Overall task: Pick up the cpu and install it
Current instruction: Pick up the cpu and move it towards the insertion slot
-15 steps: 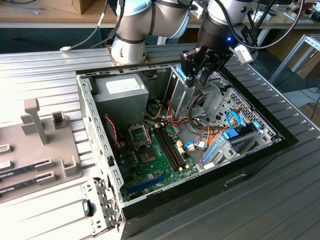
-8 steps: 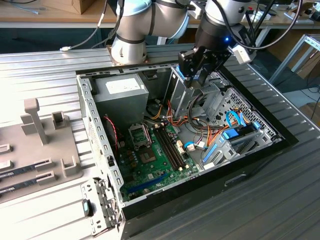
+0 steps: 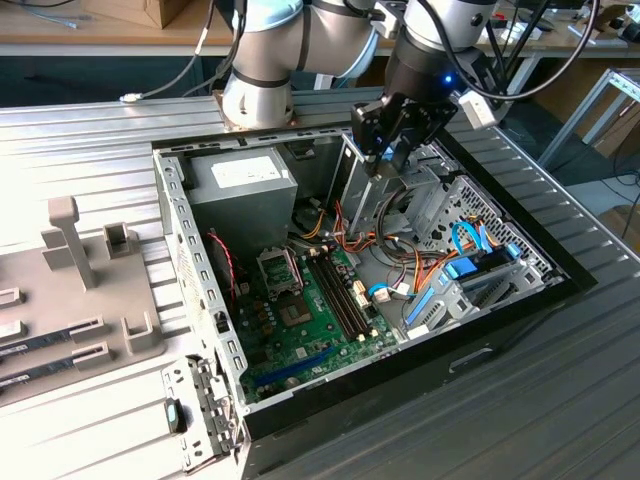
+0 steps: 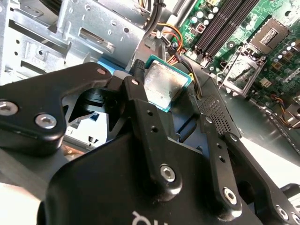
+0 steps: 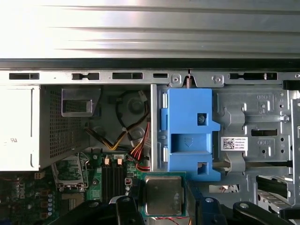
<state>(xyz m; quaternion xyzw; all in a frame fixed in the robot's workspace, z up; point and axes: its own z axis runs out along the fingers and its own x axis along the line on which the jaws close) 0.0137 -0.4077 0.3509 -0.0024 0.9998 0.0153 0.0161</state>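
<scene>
The cpu [image 4: 163, 85] is a small square chip with a silvery top and a thin green rim, and my gripper [image 3: 383, 163] is shut on it. In both wrist views its edges sit between the two black fingers [image 4: 138, 89]; the first wrist view shows the cpu [image 5: 162, 194] flat-on. In the exterior view the gripper hangs above the metal drive cage at the back of the open computer case. The motherboard's cpu socket [image 3: 280, 270] lies lower and toward the exterior view's left, with its metal frame [image 4: 268, 34] flipped open.
The case [image 3: 190, 290] holds a grey power supply [image 3: 240, 182], bundled orange and yellow cables [image 3: 400, 275], black memory slots [image 3: 340, 290] and a blue drive bracket [image 5: 187, 133]. A grey fixture tray [image 3: 80, 290] lies on the exterior view's left.
</scene>
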